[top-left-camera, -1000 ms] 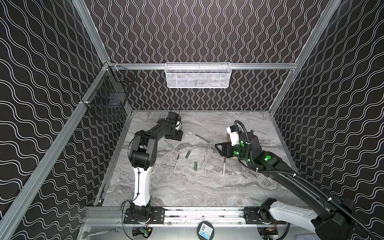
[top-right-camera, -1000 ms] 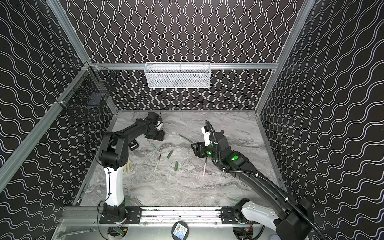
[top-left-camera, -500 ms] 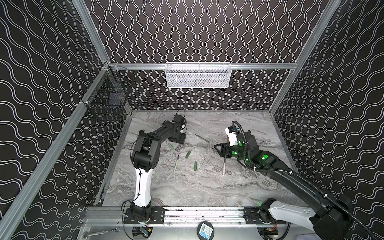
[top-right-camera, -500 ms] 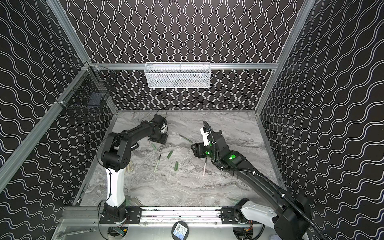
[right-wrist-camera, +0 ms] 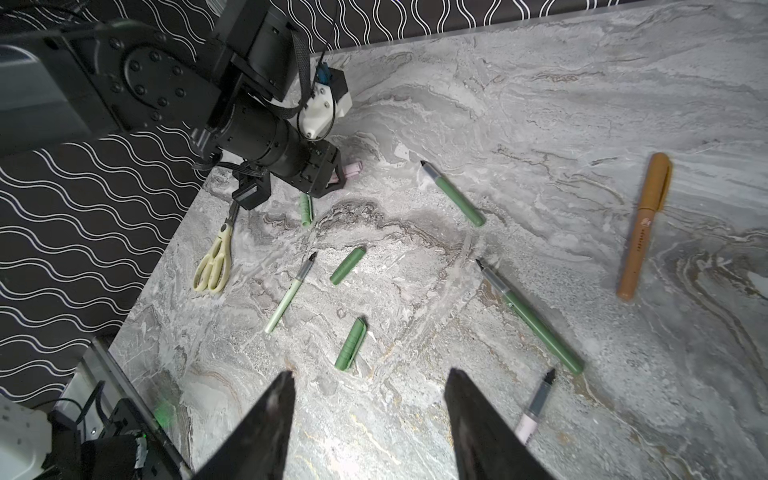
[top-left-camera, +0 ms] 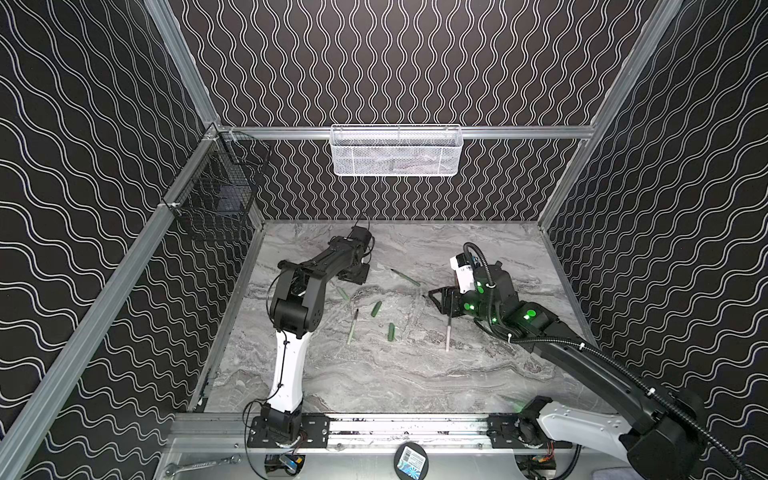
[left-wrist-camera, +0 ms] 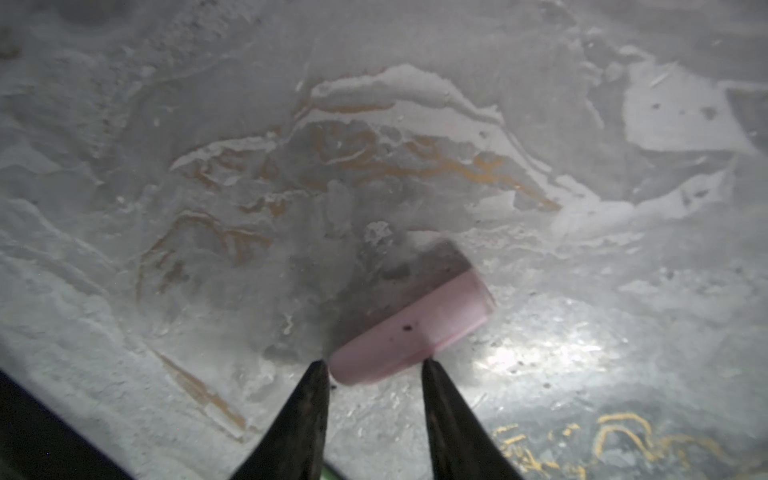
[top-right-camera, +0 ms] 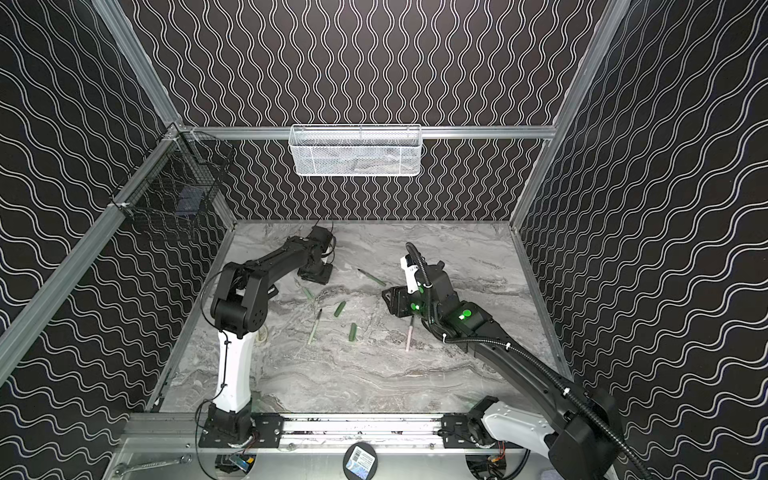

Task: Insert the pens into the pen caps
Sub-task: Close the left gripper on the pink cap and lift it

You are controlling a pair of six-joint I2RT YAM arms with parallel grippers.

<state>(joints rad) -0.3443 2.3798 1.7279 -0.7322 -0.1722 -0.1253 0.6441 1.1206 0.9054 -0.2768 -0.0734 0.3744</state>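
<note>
Since the earlier frames the left arm has reached farther from the left wall toward the middle of the grey marbled bench point(top-left-camera: 374, 374), and the left tool point(left-wrist-camera: 374, 365) has narrowed. In the left wrist view we note its two dark fingertips point(left-wrist-camera: 316, 386) flanking the near end of the short pink plastic pen cap point(left-wrist-camera: 415, 328), which lies flat on the bench. We cannot tell whether they pinch it. The right tool point(right-wrist-camera: 370, 378) has barely shifted. It hangs released, jaws apart with nothing between them, just beside the slim pale pink-white pen point(right-wrist-camera: 534, 409). Three green pens point(right-wrist-camera: 455, 195), two dark green caps point(right-wrist-camera: 348, 271) and one pale green cap point(right-wrist-camera: 306, 210) lie loose between the arms. We also record yellow-handled scissors point(right-wrist-camera: 216, 262) near the bench's left edge, and a tan-gold pen point(right-wrist-camera: 644, 226) well apart from the rest.
</note>
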